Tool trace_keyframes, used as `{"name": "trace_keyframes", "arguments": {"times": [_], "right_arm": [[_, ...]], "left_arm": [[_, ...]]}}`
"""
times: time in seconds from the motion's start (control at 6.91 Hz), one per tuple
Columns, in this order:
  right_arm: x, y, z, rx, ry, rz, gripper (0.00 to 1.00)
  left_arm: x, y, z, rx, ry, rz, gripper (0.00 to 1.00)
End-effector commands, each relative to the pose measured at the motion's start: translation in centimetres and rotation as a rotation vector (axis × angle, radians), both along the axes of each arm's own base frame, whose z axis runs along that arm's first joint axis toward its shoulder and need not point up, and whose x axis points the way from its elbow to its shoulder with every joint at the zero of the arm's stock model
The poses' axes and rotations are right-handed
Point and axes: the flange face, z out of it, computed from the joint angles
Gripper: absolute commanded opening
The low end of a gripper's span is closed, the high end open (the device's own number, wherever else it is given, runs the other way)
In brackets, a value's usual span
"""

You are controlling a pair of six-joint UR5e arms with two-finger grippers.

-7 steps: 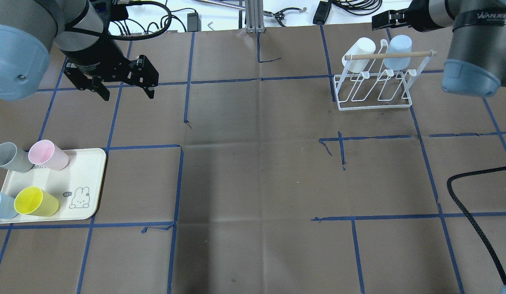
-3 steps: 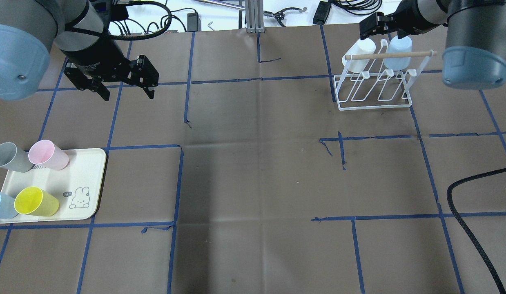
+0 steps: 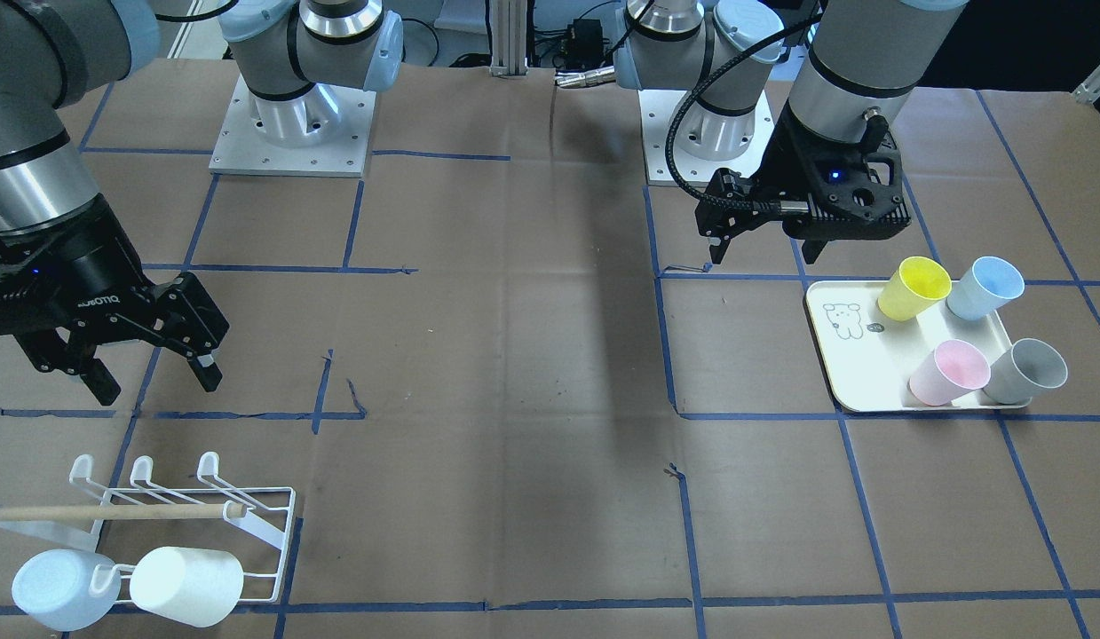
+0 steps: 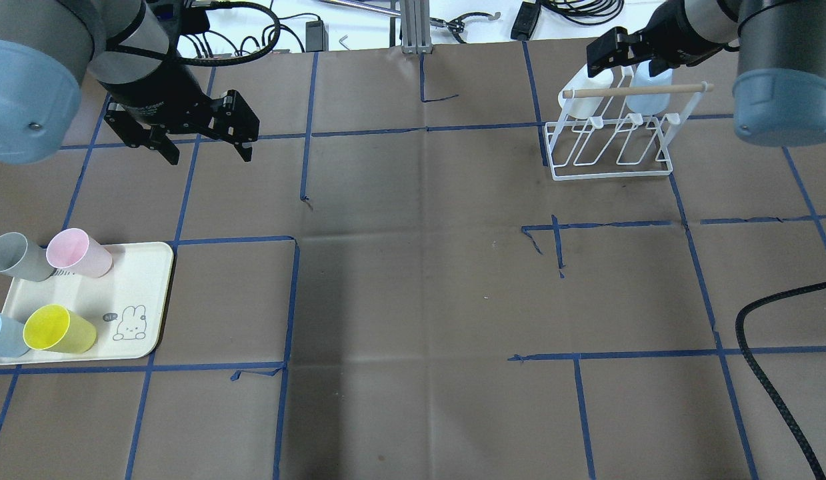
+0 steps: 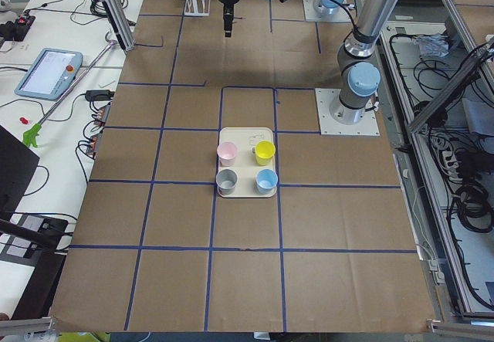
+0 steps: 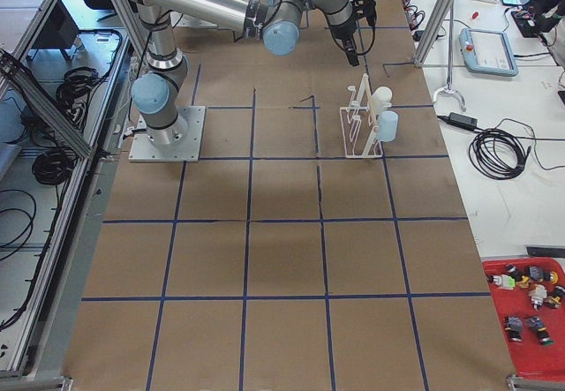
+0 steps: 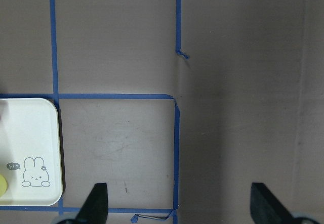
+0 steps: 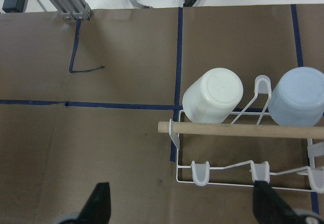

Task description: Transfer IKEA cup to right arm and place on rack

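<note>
left claw (image 4: 208, 153): wide, empty, near tray (image 4: 143, 267)
right claw (image 3: 157, 383): wide, empty, near rack (image 4: 611, 175)
step: pickup not begun
next: right claw moves back from rack

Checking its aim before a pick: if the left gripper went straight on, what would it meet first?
Likely bare table, just beside the tray. The open left gripper points down at brown paper with nothing in its line; it is high above the paper.
</note>
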Motion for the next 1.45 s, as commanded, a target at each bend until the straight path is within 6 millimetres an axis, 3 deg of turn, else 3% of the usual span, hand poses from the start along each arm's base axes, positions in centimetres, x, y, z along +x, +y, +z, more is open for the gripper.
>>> {"name": "trace_keyframes", "arguments": {"times": [0.0, 0.14, 0.29, 0.43, 0.58, 0.72, 1.16, 1.3], "right_arm": [[0.3, 1.4, 0.3, 0.079, -0.013, 0.003, 1.0], [1.6, 2.0, 0.0, 0.126, -0.018, 0.025, 1.0], [1.6, 2.0, 0.0, 0.127, -0.018, 0.025, 1.0], [3.5, 3.7, 0.7, 0.17, 0.009, 0.052, 1.0], [3.5, 3.7, 0.7, 0.171, 0.009, 0.053, 1.0], [5.9, 6.6, 0.7, 0.294, 0.058, 0.092, 1.0], [6.0, 6.7, 0.7, 0.295, 0.059, 0.092, 1.0], [6.6, 9.2, 2.2, 0.334, 0.105, 0.091, 1.0]], "left_arm": [[0.0, 0.0, 0.0, 0.0, 0.001, 0.0, 1.0], [0.0, 0.0, 0.0, 0.0, 0.001, 0.0, 1.0], [0.0, 0.0, 0.0, 0.0, 0.001, 0.0, 1.0], [0.0, 0.0, 0.0, -0.001, 0.001, 0.0, 1.0], [0.0, 0.0, 0.0, -0.001, 0.001, 0.0, 1.0], [0.0, 0.0, 0.0, 0.0, 0.001, 0.0, 1.0], [0.0, 0.0, 0.1, -0.001, 0.001, 0.0, 1.0], [0.0, 0.0, 0.1, -0.001, 0.001, 0.0, 1.0]]}}
